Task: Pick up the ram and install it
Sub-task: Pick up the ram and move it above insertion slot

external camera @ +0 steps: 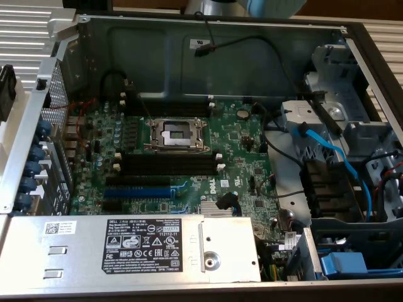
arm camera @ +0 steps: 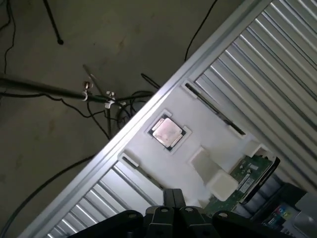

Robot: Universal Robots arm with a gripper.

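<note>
Wrist view: ram (arm camera: 246, 174) seemingly in tray (arm camera: 208, 126)

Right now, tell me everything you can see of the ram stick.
The ram shows only as a thin dark line, a stick standing on edge. It rests in a narrow slot of the white tray, to the side of the processor chip. The gripper, jaws shut, is not touching it.
</note>
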